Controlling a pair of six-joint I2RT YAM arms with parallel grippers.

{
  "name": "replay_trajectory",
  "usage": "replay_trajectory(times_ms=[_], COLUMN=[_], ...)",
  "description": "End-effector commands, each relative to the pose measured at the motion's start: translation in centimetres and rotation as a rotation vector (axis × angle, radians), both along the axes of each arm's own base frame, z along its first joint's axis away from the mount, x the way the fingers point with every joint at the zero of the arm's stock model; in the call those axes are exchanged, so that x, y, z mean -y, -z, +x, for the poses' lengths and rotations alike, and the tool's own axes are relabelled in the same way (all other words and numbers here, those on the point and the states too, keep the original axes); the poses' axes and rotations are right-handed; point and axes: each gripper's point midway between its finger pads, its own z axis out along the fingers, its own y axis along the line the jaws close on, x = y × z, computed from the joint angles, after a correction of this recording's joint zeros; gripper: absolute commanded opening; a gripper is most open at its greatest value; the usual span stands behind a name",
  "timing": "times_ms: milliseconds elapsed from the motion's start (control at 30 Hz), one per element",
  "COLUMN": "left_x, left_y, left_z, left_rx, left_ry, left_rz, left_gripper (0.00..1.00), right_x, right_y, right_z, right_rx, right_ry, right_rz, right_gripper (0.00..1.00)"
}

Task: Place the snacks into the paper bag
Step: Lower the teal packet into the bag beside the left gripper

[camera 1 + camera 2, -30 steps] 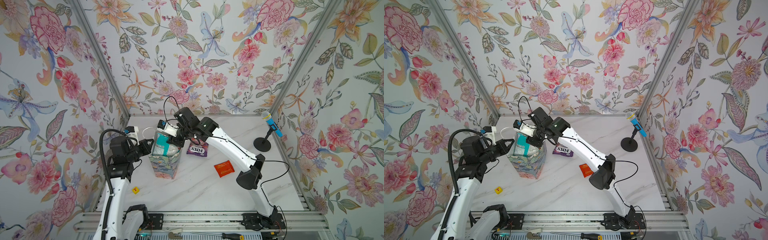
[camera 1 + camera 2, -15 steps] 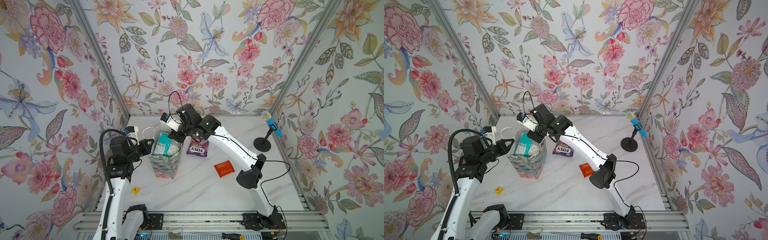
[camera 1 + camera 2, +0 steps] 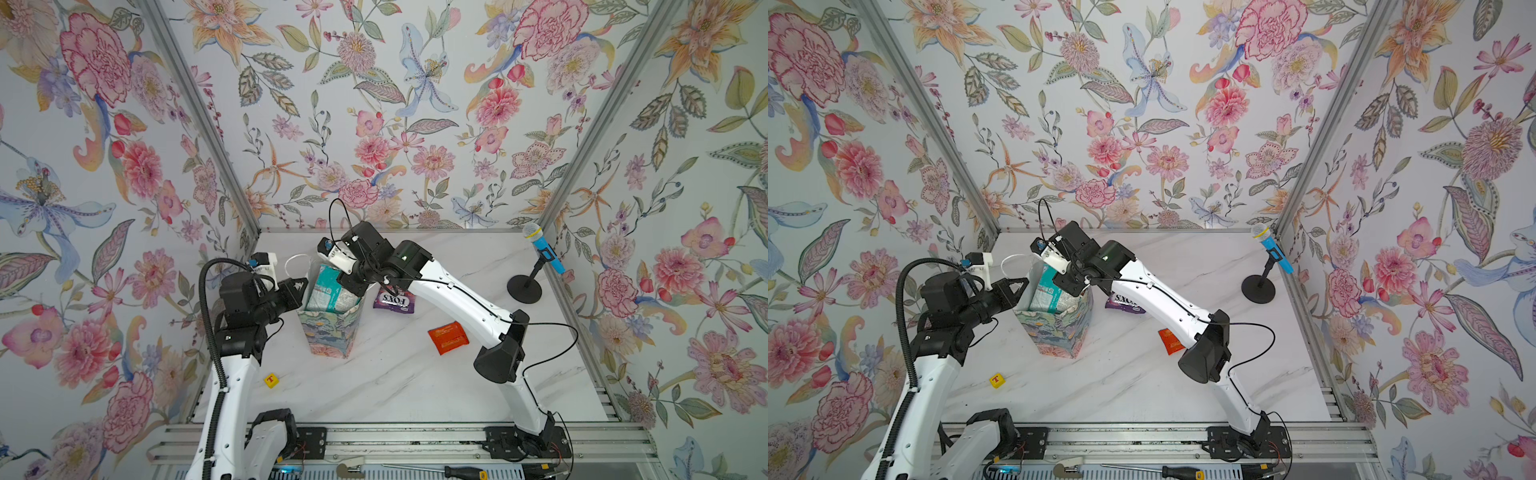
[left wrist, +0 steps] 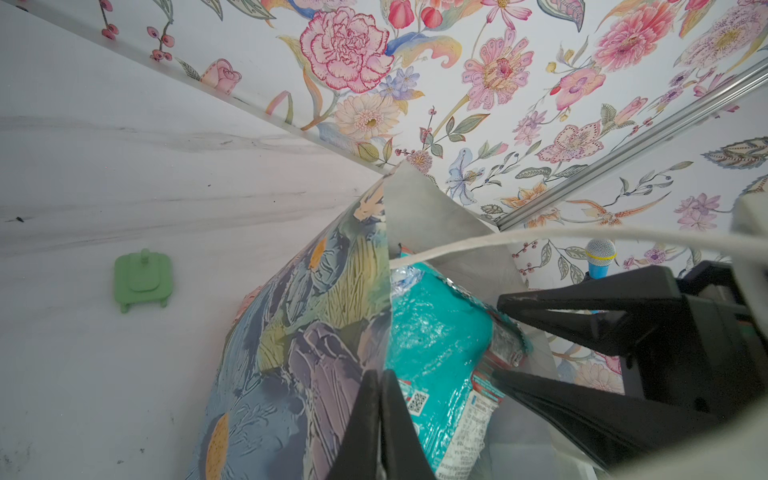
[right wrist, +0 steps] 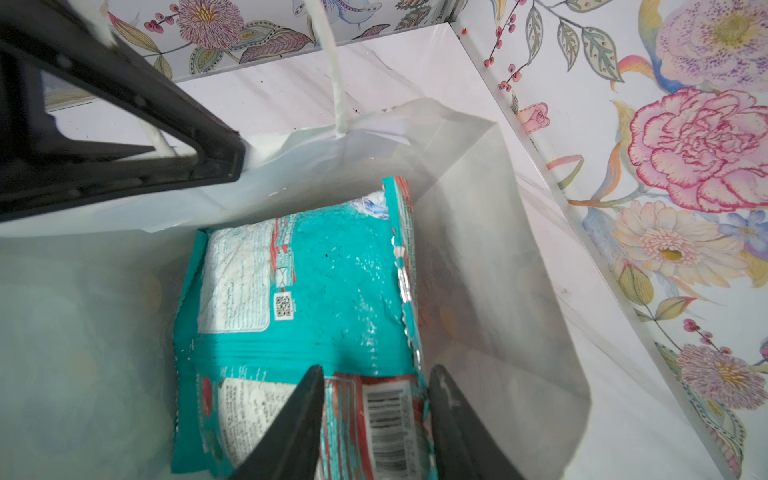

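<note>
The paper bag stands upright on the marble table, toward the left of it, with its mouth held open. The left gripper is pinched shut on the bag's near wall at the rim, its two black fingers pressed together with the printed paper between them. One white cord handle rises from the left rim.

A teal snack packet lies inside the bag, leaning against the white lining, with its barcode end uppermost. The right gripper hangs in the bag's mouth just above that end. Its jaws stand apart, with the flat face of the packet showing between them, so it appears to have let the packet go. Whether a fingertip touches the wrapper cannot be told.

One packet is clearly in the bag. Whether others lie beneath it is hidden. In a top view two snacks remain on the table to the right of the bag: a purple FOX'S packet just beside the bag and partly under the right arm, and a red-orange sachet further right, well apart from the bag. By what shows, the task looks well along, with those two pieces left to fetch.

A small yellow cube with a red letter sits near the left arm and is no snack. A toy microphone stands on its stand at the right edge.
</note>
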Motion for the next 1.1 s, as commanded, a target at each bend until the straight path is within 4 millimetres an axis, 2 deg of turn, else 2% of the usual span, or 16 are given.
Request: replay_trajectory(times_ms=[0,400,567,667,833,900,1000,1067], left_x=[0.5,0.5,0.6,0.5,0.5,0.6,0.5,0.5], left_y=[-1.9,-1.8,-1.9,-1.9,-1.9,-2.0,-1.9,-1.8], left_z=[-0.3,-0.2,-0.2,-0.1,-0.1,-0.2,-0.1,-0.1], left_rx=[0.071,0.068,0.069,0.071,0.070,0.071,0.070,0.069], left_ry=[0.037,0.037,0.038,0.038,0.038,0.041,0.038,0.039], left_rz=[0.003,0.004,0.002,0.002,0.002,0.004,0.006,0.007], left_gripper=[0.05,0.05,0.05,0.05,0.05,0.05,0.06,0.05], right_x=[-0.3,-1.8,-2.2,-2.3,-1.5,-1.1,-0.9,-0.8], right_y=[1.7,5.2,5.9,3.8,-2.6,-4.3,-5.5,-5.2], right_z=[0.6,2.1,2.7,3.0,3.2,2.9,1.6,0.9], right_rx=[-0.028,-0.127,-0.136,-0.125,-0.067,-0.041,-0.013,-0.006], right_ry=[0.026,0.030,0.041,0.042,0.052,0.055,0.029,0.025], right_rz=[-0.014,0.003,0.008,0.064,0.200,0.220,0.216,0.192], right_gripper=[0.44,0.41,0.41,0.44,0.45,0.46,0.46,0.46])
